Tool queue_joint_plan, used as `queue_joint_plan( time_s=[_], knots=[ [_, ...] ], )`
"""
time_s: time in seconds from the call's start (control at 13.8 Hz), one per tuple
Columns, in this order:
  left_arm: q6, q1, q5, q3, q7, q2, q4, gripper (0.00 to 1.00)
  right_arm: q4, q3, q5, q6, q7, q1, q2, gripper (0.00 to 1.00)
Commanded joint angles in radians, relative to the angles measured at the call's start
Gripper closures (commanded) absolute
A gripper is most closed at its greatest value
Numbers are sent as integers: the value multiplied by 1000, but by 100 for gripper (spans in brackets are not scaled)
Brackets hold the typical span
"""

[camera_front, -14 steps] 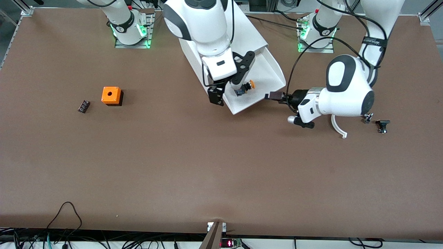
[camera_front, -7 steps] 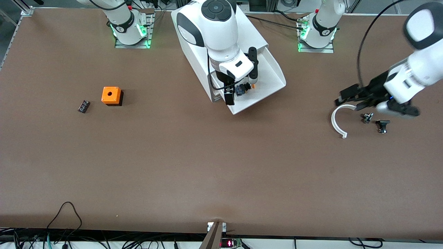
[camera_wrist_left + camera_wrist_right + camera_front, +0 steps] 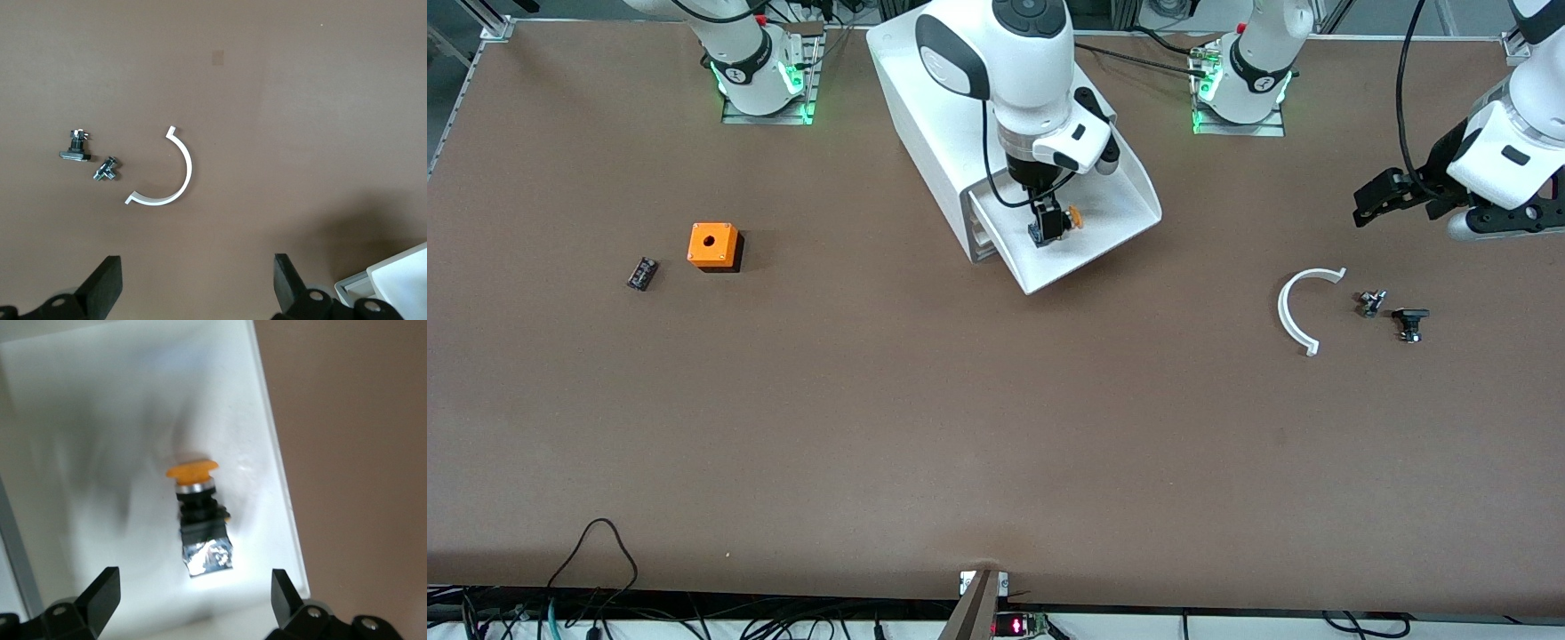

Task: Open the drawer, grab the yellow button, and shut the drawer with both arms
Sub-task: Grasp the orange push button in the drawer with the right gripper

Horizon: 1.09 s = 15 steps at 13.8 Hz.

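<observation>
From the front, we see the right gripper (image 3: 1048, 216) over the button (image 3: 1054, 223) lying in the pulled-out drawer (image 3: 1116, 209); the left gripper (image 3: 1392, 197) waits above the table's left-arm end. Both wrist views show us fingers spread wide, empty.

Front view: high camera, faces robots' bases, takes in whole counter (image 3: 871, 427) from well back. Left wrist view: looks straight down from height onto counter (image 3: 300, 100) at left arm's end; own fingers (image 3: 103, 287) frame edge; white arc (image 3: 170, 177) shared with front view (image 3: 1294, 311). Right wrist view: close, looks down into open drawer (image 3: 100, 420); button (image 3: 199, 517) fills middle, shared with front view (image 3: 1054, 222). Drawer corner (image 3: 393, 273) also enters left wrist view.
</observation>
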Motion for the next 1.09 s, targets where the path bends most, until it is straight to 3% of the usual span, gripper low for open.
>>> queue_joint_plan(
  time_s=[0.0,0.29,0.36,0.58,0.8,0.87,1.01],
  knots=[
    [-19,-18,24,6,-21,14,25,0,37,9,-7,-20,-23,3,50,0],
    [-22,-31,20,6,-22,14,43,0,37,22,-7,-9,-20,3,78,1],
    [-22,-31,20,6,-22,15,48,0,37,22,-7,-8,-21,3,81,7],
    [-22,-31,20,10,-21,18,51,0,37,22,-7,-6,-21,3,80,44],
    [-22,-31,20,10,-22,21,52,0,38,22,-7,-8,-11,2,70,73],
    [-22,-31,18,10,-22,21,52,0,46,22,-9,-17,-3,2,61,78],
    [-22,-31,18,12,-22,21,54,0,76,9,-6,-58,20,-15,15,80]
  ],
)
